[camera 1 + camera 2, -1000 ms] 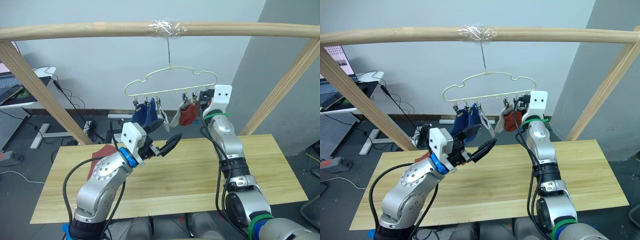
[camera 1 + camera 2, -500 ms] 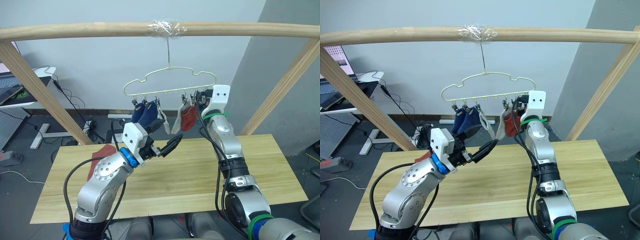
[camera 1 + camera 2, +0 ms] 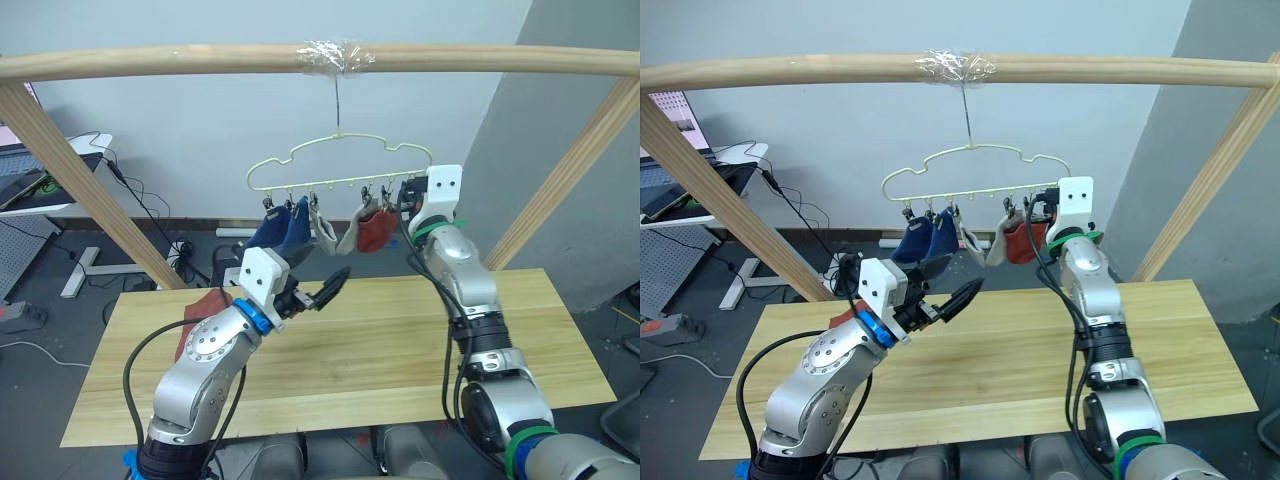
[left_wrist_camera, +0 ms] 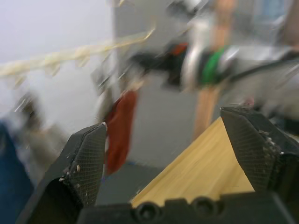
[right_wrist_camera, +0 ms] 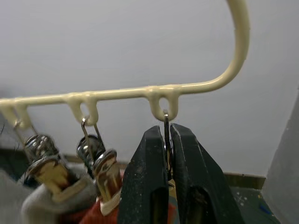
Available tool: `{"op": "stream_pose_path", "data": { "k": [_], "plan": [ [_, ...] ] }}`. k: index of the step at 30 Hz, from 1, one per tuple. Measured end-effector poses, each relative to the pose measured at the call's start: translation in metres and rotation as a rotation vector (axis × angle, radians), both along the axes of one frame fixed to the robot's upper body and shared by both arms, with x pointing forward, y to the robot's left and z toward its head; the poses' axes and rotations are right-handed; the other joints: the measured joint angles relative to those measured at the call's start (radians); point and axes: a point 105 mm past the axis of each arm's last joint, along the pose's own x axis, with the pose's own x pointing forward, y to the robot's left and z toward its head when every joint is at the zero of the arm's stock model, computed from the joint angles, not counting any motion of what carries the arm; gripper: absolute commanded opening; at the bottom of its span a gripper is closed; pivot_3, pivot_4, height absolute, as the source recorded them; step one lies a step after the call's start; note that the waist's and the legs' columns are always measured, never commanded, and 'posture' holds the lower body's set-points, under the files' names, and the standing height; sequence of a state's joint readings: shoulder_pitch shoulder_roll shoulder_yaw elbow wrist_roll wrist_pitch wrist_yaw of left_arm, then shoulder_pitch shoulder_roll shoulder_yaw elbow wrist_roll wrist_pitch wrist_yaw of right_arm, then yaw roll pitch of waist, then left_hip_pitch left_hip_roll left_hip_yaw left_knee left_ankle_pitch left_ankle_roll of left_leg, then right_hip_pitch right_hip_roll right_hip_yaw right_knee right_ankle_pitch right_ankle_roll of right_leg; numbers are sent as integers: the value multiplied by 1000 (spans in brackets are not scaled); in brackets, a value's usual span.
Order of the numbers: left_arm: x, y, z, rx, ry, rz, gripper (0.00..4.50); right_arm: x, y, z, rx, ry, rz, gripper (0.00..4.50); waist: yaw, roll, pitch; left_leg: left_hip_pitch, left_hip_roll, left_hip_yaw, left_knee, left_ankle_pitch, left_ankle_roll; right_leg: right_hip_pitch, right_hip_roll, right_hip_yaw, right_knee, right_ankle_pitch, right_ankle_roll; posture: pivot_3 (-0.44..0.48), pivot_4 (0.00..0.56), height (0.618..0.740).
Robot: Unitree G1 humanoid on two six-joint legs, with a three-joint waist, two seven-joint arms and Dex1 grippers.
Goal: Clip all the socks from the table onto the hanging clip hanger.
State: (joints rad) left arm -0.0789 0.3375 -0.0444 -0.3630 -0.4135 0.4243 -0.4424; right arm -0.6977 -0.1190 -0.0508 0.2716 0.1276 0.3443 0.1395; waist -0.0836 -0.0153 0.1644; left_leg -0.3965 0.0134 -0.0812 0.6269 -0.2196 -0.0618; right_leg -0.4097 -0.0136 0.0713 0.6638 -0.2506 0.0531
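The clip hanger (image 3: 340, 160) hangs by its hook from the taped pole. On its clips hang two blue socks (image 3: 283, 225), two light grey socks (image 3: 325, 228) and one rust-red sock (image 3: 376, 232). A second rust-red sock (image 3: 205, 305) lies at the far left of the table (image 3: 400, 340), partly behind my left arm. My left gripper (image 3: 335, 280) is open and empty, held above the table below the hanging socks. My right gripper (image 5: 166, 133) is shut on the wire of the rightmost clip, beside the red sock's clip (image 5: 100, 163).
A thick wooden pole frame (image 3: 200, 60) spans the top, with slanted legs (image 3: 90, 190) at both sides of the table. A white desk (image 3: 40, 185) stands far left, with cables on the floor behind the table.
My left gripper has dropped a little and drawn back to the left. The hanger and its socks have swung slightly. My right gripper stays at the hanger's right end.
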Motion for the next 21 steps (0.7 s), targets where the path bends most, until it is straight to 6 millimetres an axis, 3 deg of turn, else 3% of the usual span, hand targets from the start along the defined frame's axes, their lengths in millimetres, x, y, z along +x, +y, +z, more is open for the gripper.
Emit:
{"op": "stream_pose_path", "data": {
  "k": [5,8,10,14,21],
  "plan": [
    [22,87,-58,149,199,317,4309,-11,-13,7,-115,86,118,29,0,0,0,0,0,0,0,0,0,0,0,0,0,-2,2,-43,123,740],
    [25,135,-83,239,285,463,4309,-19,-15,8,-137,130,159,29,0,0,0,-1,0,0,0,0,0,0,0,-1,-1,-2,3,-49,123,740],
    [28,156,-92,262,320,538,4309,-23,-15,9,-141,149,172,29,0,0,0,-1,0,0,0,0,0,0,0,-1,-1,-2,3,-49,123,740],
    [34,185,-113,313,409,618,4309,-30,-12,6,-130,183,186,29,2,0,0,-1,0,-1,0,0,0,0,0,-1,-1,-1,3,-51,126,740],
    [30,195,-146,351,537,640,4309,-36,-11,5,-128,193,179,29,0,-1,0,-1,0,-1,0,0,0,0,-1,-1,-1,-1,2,-62,131,740]
  ]
}}
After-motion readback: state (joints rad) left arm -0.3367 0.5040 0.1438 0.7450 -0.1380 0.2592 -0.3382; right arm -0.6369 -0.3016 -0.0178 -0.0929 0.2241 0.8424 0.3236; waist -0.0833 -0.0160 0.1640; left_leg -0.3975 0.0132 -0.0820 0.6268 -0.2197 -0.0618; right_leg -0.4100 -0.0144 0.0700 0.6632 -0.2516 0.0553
